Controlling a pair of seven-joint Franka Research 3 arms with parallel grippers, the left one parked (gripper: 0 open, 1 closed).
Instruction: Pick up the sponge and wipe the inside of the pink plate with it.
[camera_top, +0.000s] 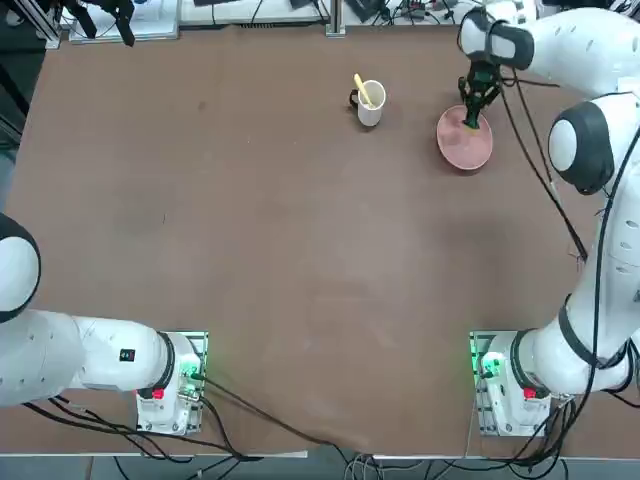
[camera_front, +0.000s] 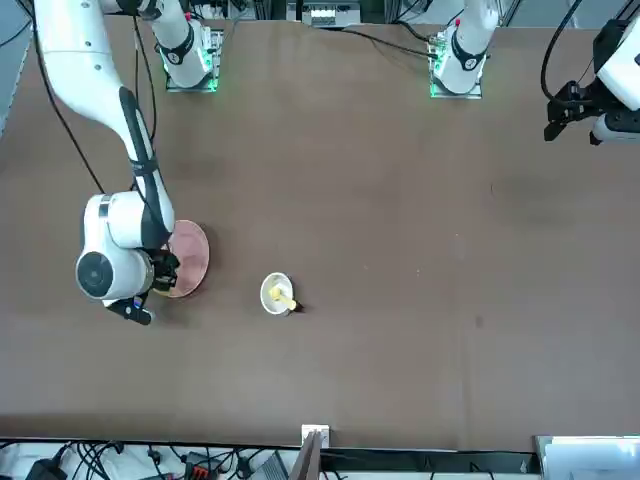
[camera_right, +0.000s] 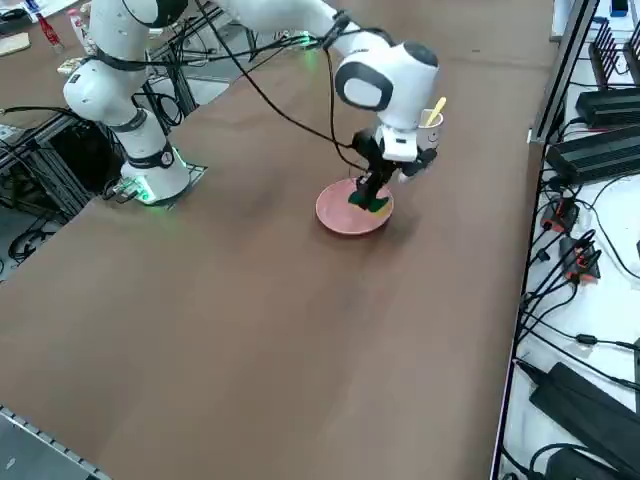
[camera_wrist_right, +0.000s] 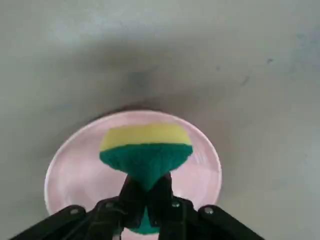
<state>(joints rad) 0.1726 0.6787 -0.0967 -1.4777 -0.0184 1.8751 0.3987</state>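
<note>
The pink plate (camera_top: 465, 140) (camera_front: 189, 256) (camera_right: 345, 215) (camera_wrist_right: 75, 165) lies flat near the far right of the table. My right gripper (camera_top: 473, 116) (camera_right: 368, 200) (camera_wrist_right: 146, 200) hangs over the plate's far part, shut on the sponge (camera_top: 472, 122) (camera_right: 372, 204) (camera_wrist_right: 145, 152). The sponge is squeezed between the fingers, green layer toward the fingers and yellow layer outward. In the wrist view it sits over the plate's inside; whether it touches the plate I cannot tell. In the front view the arm's wrist hides most of the sponge.
A white mug (camera_top: 370, 102) (camera_front: 277, 293) (camera_right: 432, 122) with a yellow utensil stands to the plate's left in the top view, a short gap away. The table's far edge (camera_top: 400, 28) runs well behind the plate. Cables trail from the right arm.
</note>
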